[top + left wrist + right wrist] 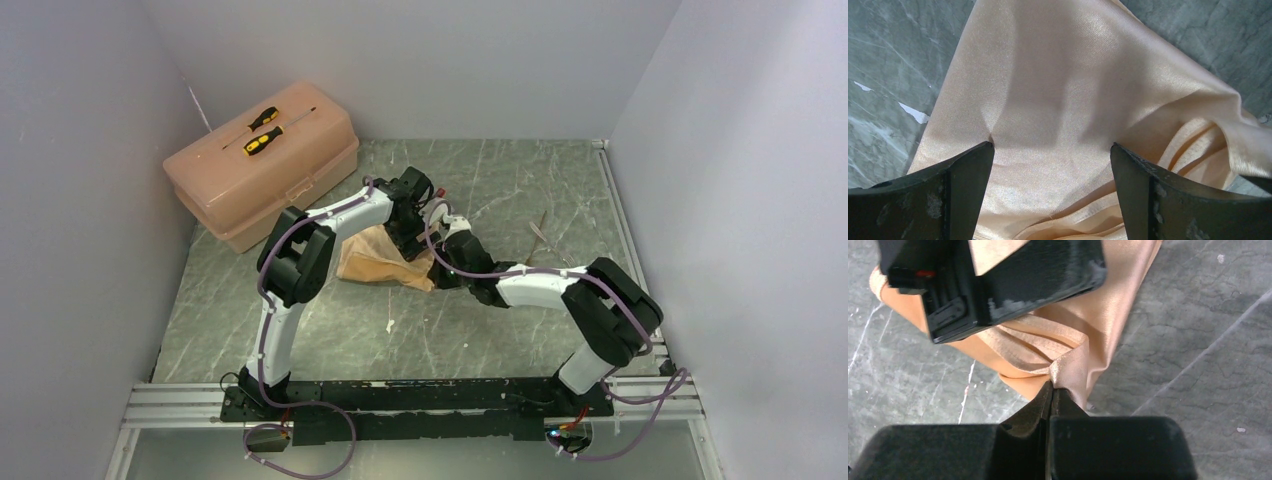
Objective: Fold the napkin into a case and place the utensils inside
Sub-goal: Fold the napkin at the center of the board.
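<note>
The peach-tan satin napkin lies bunched and partly folded in the middle of the table. My left gripper stands open straight over it, its fingers pressing down wide apart on the smooth cloth with layered folds near the right finger. My right gripper is shut on a pinched corner of the napkin at its right edge, just beside the left gripper's body. The utensils show as thin dull pieces on the table, to the right of both grippers.
A pink plastic toolbox sits at the back left with two yellow-and-black screwdrivers on its lid. White walls close in the grey marbled table on three sides. The arms' rail runs along the near edge.
</note>
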`<state>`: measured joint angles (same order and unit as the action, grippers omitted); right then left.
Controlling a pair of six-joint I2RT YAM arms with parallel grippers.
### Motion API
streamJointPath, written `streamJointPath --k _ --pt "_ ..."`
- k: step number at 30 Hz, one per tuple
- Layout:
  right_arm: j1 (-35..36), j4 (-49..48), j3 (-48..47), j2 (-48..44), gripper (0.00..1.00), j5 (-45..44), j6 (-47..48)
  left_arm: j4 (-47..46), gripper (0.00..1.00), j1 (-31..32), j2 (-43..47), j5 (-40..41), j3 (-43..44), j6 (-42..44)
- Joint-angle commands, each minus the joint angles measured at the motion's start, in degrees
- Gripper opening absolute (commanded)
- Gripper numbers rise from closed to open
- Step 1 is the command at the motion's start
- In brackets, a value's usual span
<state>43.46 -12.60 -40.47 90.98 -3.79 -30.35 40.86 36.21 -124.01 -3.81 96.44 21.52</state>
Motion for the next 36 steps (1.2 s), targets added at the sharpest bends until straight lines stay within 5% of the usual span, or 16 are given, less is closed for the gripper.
streamJointPath --k 1,36 --pt "-1.93 -3.39 -2.47 2.18 0.0 3.46 -0.5 -0.03 0.92 0.35 1.14 -0.24 -1.33 0.08" --pt "-8.49 -8.64 -0.21 6.84 0.0 13.78 -6.04 -5.01 0.94 -1.74 -0.04 -0.04 6.83 -3.61"
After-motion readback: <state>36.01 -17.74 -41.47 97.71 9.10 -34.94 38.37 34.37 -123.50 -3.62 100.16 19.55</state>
